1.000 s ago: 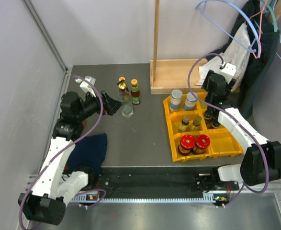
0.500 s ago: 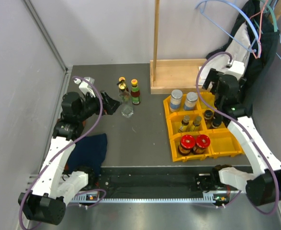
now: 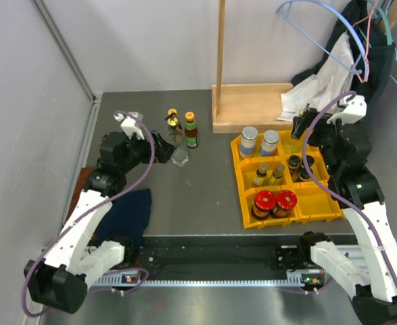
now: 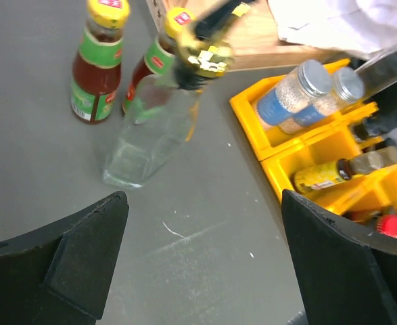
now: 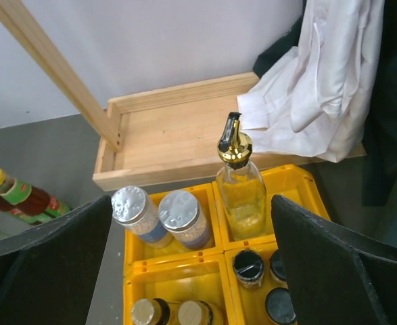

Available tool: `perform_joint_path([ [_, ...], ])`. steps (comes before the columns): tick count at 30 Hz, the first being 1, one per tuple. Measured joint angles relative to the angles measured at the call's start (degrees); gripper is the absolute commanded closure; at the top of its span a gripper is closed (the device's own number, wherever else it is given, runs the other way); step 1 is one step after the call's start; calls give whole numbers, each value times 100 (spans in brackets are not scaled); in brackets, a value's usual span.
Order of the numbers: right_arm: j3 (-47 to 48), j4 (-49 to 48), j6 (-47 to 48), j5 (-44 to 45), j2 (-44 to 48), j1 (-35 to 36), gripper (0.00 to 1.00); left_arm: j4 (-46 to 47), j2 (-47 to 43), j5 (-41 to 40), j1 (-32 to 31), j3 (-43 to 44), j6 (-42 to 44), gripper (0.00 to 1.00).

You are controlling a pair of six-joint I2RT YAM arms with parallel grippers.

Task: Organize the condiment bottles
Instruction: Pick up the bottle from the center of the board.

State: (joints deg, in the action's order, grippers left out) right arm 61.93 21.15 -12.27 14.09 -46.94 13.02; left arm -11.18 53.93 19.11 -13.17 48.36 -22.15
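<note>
Top external view, read from the left: the left gripper has been brought a little nearer to the group of loose bottles on the grey table than it was a second ago. Its jaws are spread wide and nothing is held or touched. A clear gold-stoppered bottle is framed ahead of them, near but apart. Two red sauce bottles with yellow caps stand just behind it. These three have not yet been sorted.

Further right, the yellow compartment bin is partly filled. Two silver-lidded jars sit in the back left cell. Small bottles are kept in the middle cells and two red-lidded jars in the front left cell.

The main change is found at the bin's back right cell. A second ago it was covered by the right arm, with the jaws mostly parted. A second gold-stoppered bottle is now seen standing upright and alone in that cell.

The right gripper has been lifted and drawn back towards the right. It is fully spread and empty, and clear of every bottle. The placement is therefore judged complete.

The next pick is likely to fall to the left arm. It would be made on the clear bottle before it, which is tall and narrow and could be tipped by a careless approach.
</note>
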Motion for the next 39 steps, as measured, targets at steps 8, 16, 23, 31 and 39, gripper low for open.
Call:
perform_joint_path([
  [8,2,236,-44,-269,140,0,1,876,286,-2194,-1917,-678,393,1],
  [16,2,326,-81,-352,273,0,1,1749,286,-3423,-2022,-1563,551,1],
  [23,2,339,-109,-374,299,0,1,2728,675,-3694,-2031,-1902,852,1],
  [31,9,212,-94,-1600,61,9,1,2688,890,-3713,-2031,-1759,857,1],
  [39,319,-531,201,-2441,-1226,1425,1,1884,2,-4009,-2031,-1738,240,1],
])
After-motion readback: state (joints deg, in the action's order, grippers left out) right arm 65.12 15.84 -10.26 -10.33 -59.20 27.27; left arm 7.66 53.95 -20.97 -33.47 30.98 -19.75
